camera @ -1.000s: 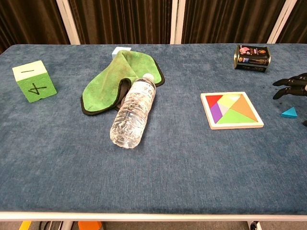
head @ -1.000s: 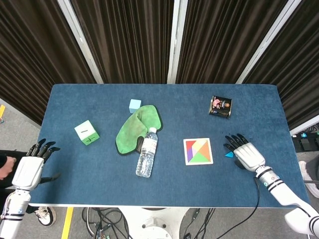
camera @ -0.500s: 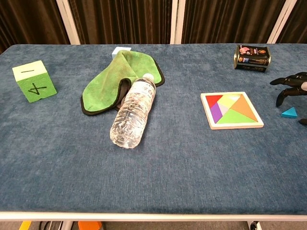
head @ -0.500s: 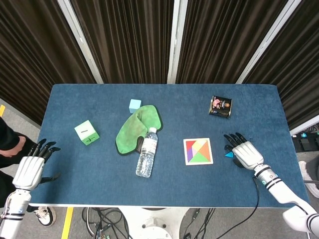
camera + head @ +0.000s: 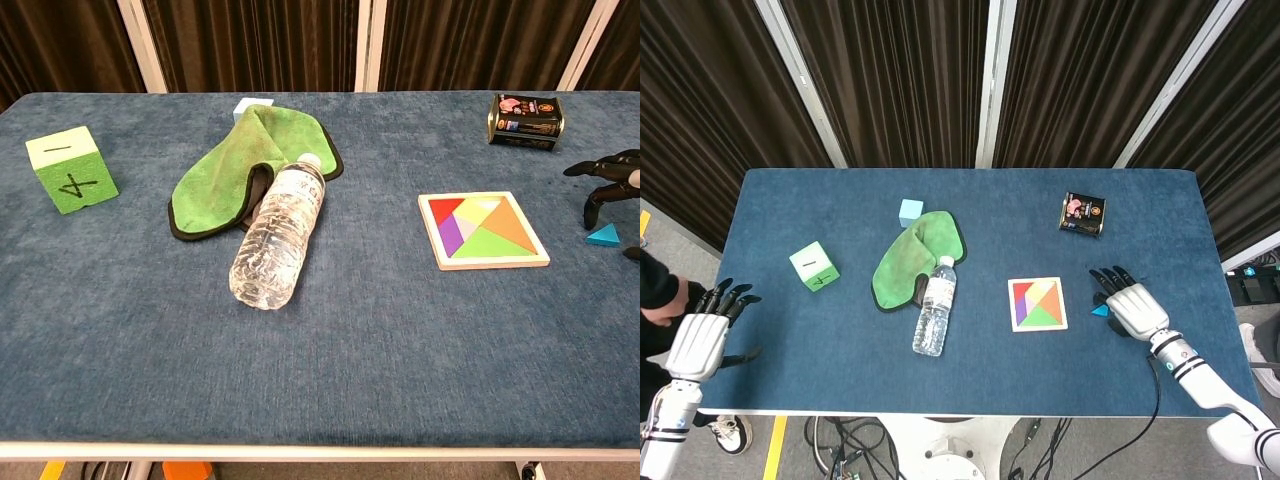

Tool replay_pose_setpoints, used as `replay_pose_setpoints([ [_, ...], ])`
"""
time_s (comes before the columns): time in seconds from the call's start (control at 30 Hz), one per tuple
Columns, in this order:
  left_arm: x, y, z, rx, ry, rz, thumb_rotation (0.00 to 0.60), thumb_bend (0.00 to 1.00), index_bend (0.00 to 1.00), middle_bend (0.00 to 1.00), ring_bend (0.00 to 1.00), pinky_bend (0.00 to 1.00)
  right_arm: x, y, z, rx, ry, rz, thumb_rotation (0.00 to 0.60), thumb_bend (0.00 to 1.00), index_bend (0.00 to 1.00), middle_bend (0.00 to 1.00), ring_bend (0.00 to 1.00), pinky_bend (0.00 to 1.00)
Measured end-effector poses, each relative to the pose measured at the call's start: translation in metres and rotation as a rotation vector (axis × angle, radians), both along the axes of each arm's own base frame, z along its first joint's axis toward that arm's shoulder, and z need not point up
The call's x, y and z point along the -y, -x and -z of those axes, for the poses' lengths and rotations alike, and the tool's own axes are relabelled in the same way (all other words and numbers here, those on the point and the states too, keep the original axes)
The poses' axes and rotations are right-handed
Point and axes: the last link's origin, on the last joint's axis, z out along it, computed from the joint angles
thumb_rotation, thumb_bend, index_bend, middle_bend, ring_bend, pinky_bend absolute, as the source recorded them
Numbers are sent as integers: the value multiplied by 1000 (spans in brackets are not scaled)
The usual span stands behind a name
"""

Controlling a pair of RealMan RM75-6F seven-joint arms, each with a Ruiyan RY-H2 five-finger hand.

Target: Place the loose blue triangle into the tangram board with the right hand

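Blue triangle (image 5: 603, 235) lies on the cloth under the right hand (image 5: 1132, 305), whose fingers spread empty.

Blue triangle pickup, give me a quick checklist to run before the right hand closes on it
1. Blue triangle lies loose on the table, outside the board: ok.
2. Right hand sits over the triangle, fingers apart: ok.
3. Triangle already gripped: not ok, it rests on the cloth.
4. Fingertips touching the triangle: cannot tell.
5. Open slot in the tangram board for the piece: cannot tell.
6. Left hand is open at the left table edge, out of the way: ok.
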Motion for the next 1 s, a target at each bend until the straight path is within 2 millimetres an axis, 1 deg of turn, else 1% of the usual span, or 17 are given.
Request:
replay_pose_setpoints([
  [0.73,0,2,0,0,2,-5,600,73,264,155,38,150,2,-2,4,-2,1,-6,600,261,459,0,0,0],
  [1.0,0,2,1,1,3,-7,600,73,264,155,38,149,3,-3,5,2,3,-7,600,261,511,0,0,0],
])
